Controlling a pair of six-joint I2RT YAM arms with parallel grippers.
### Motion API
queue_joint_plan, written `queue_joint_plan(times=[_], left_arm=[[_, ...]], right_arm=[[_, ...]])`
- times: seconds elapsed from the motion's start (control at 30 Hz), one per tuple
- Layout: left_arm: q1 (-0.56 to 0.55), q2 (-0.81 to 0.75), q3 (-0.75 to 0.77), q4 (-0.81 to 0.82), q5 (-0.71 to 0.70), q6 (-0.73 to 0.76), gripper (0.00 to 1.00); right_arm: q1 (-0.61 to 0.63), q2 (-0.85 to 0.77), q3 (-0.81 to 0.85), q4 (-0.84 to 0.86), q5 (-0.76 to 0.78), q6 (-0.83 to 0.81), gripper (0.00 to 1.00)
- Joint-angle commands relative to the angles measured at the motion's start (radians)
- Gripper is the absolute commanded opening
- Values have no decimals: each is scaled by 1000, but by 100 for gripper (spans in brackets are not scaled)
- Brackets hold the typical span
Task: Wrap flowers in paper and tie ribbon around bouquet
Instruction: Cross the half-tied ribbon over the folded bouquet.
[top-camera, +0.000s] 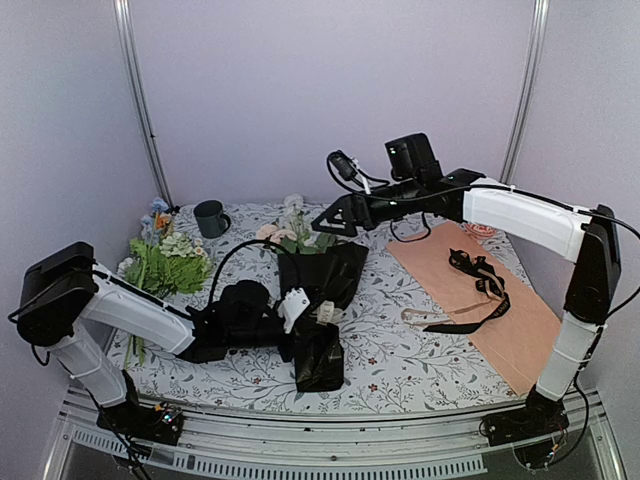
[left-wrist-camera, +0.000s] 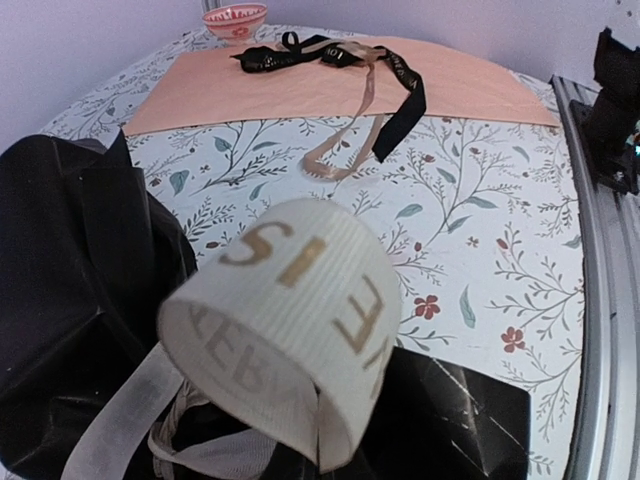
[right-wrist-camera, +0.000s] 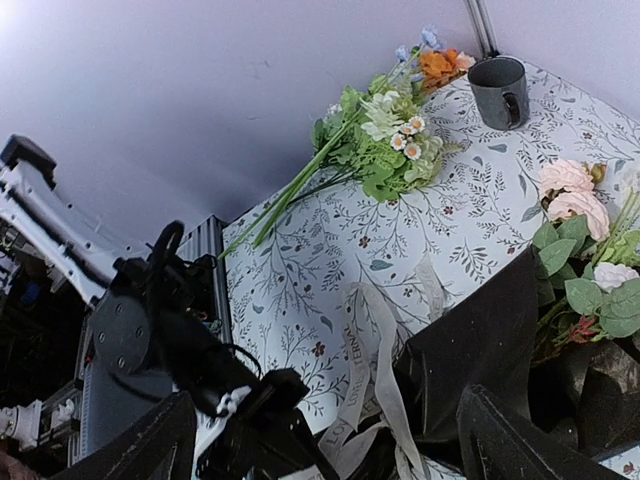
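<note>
Top external: the left gripper (top-camera: 300, 312) is seen closed at the 9 o'clock side of the bouquet (top-camera: 322, 352).
Grip: the ribbon (left-wrist-camera: 290, 320) is held, its lettered loop standing up.
Right gripper (right-wrist-camera: 328, 400): fingers are spread wide, nothing is held; it is hung at 1 o'clock of the flowers (top-camera: 292, 234).
Paper (top-camera: 340, 275): wrapped around the stems, mid-table.

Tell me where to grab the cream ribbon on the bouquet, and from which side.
Probably the ribbon at its raised loop: it arches clear of the black paper, so its flat band can be pinched from above, inside and outside.
</note>
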Motion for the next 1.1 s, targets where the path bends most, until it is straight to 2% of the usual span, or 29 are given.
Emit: queue_joint_plan(times=[0.0, 0.13, 0.2, 0.3, 0.37, 0.5, 0.7, 0.73, 0.87, 0.93, 0.97, 1.0, 1.03, 1.07], left_arm=[[39, -31, -30, 63, 96, -51, 0], [59, -29, -28, 59, 129, -59, 0], [61, -22, -23, 52, 141, -63, 0], [66, -16, -13, 39, 154, -70, 0], [68, -10, -11, 39, 161, -71, 0], [68, -9, -9, 34, 175, -72, 0], [69, -10, -12, 35, 189, -63, 0], [69, -9, -12, 35, 190, -63, 0], [71, -9, -11, 33, 185, -68, 0], [74, -13, -8, 22, 172, -81, 0], [77, -18, -3, 2, 159, -95, 12], [80, -28, 1, -24, 146, -112, 30], [83, -45, 6, -55, 136, -123, 44], [85, -67, 8, -85, 127, -130, 53]], right_arm=[[-18, -84, -233, 78, -253, -117, 91], [-7, -64, -386, 171, -306, -104, 86], [14, -55, -446, 272, -316, -76, 85], [45, -34, -489, 390, -357, -40, 85], [52, -5, -505, 451, -374, 6, 81], [57, 43, -505, 478, -342, 42, 72], [49, 73, -487, 482, -295, 36, 71], [49, 79, -477, 483, -303, 38, 64], [49, 101, -447, 494, -358, 49, 4], [49, 98, -448, 493, -366, 44, 0], [49, 95, -452, 492, -364, 42, 0], [47, 94, -453, 492, -362, 40, 0], [46, 94, -454, 490, -360, 40, 0], [45, 95, -455, 489, -355, 41, 0]])
